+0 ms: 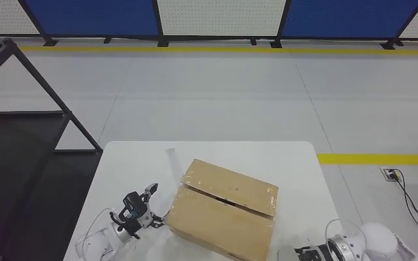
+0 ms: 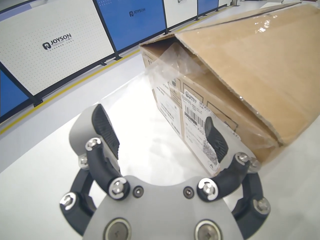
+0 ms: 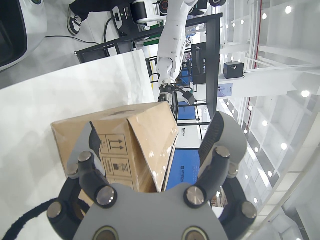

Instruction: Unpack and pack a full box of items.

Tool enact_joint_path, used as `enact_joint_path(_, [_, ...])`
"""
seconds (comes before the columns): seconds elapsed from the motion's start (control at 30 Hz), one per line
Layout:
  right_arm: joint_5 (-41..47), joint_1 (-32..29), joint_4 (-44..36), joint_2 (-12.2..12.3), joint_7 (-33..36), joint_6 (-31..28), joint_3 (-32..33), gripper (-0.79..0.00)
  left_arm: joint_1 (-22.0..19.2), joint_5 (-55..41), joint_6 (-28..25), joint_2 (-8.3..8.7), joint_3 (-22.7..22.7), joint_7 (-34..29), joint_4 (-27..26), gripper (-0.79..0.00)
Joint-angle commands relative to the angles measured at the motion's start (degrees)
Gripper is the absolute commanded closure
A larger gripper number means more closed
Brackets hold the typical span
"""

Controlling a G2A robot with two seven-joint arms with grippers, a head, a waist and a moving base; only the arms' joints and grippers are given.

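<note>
Over on the white table point(image 1: 130, 163), the cardboard box point(image 1: 225, 209) sits about mid-table toward the robot's side, top facing up. Its long axis runs slantwise across the table, with the left end a bit farther from the robot and the right end nearer. The seam between the two top flaps point(image 1: 228, 196) follows that same line.

The left gripper point(image 2: 155, 121) is spread wide with nothing in it, parked just beside the box's left end where the shipping label point(image 2: 197, 116) is stuck on. The right gripper point(image 3: 153, 123) is spread and empty too, facing the opposite end.

My read is we're at the very start of unpacking. The flaps look loose, one is lifted a little at the left end, and a strip of clear tape point(image 2: 172, 63) hangs off it, but the box isn't actually open and I can't see any contents.

The next move probably needs a finger slipped under a flap edge to swing it outward. The other arm may need to steady the box, because it could slide on that smooth table.
</note>
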Motion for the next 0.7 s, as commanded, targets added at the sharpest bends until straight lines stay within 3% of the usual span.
enact_joint_path(0.0, [1.4,-0.9,-0.6,-0.1,1.3,1.1,-0.2,-0.785,-0.4,0.2,-0.2,0.02,0.4,0.2,0.4,-0.785])
enact_joint_path(0.67, [4.8,-0.8,0.0,-1.6,15.8,-0.8,-3.1,-0.785,-1.1,0.1,-0.1,0.58,1.3,1.6,1.6,-0.785])
